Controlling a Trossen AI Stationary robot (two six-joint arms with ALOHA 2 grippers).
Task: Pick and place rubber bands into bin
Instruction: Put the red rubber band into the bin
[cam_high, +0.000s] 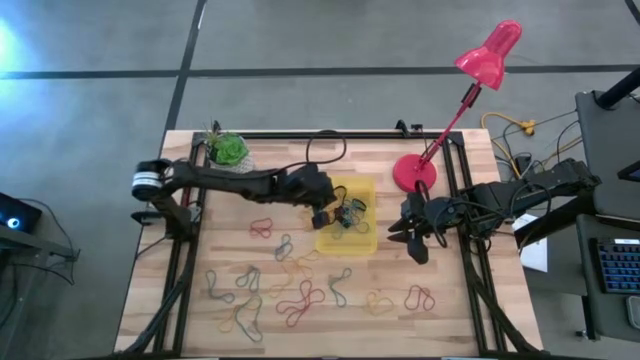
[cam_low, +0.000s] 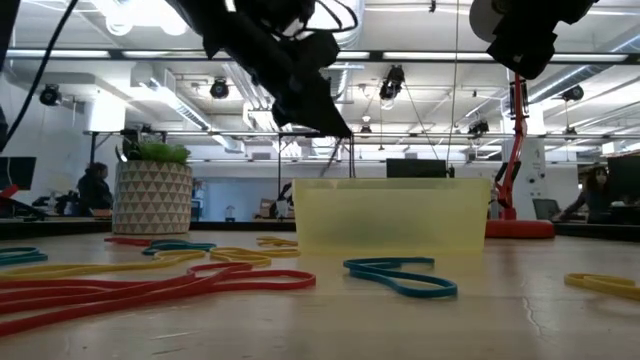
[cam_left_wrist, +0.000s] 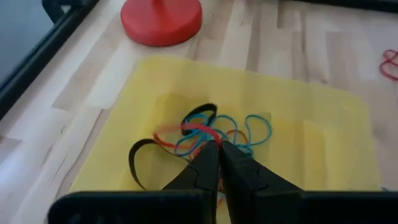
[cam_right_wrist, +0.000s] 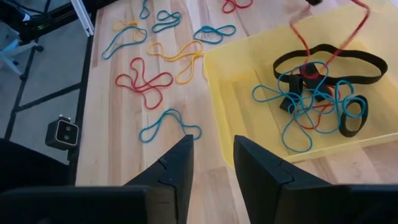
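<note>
The bin (cam_high: 352, 238) is a shallow yellow tray at mid-table, also seen in the low view (cam_low: 390, 215). Blue, black and red rubber bands (cam_right_wrist: 311, 93) lie tangled inside it. Many more rubber bands (cam_high: 290, 290) lie loose on the wood near the table's near edge. My left gripper (cam_left_wrist: 218, 147) hovers over the bin's left part, shut on a red rubber band (cam_right_wrist: 298, 37). My right gripper (cam_right_wrist: 212, 142) (cam_high: 412, 238) is open and empty, waiting just right of the bin. My left gripper pinches the red rubber band's upper end (cam_left_wrist: 204, 133) between its two fingertips, coming from above at a slant. The band hangs slack as a loop below the fingers, and its lower end (cam_right_wrist: 311, 70) reaches the tangle in the bin.
A red desk lamp's base (cam_high: 414, 172) stands just beyond the bin's far right corner. A white pot with a green plant (cam_high: 228, 150) sits at the far left. Black frame rails (cam_high: 190, 250) run along the table's left and right sides.
</note>
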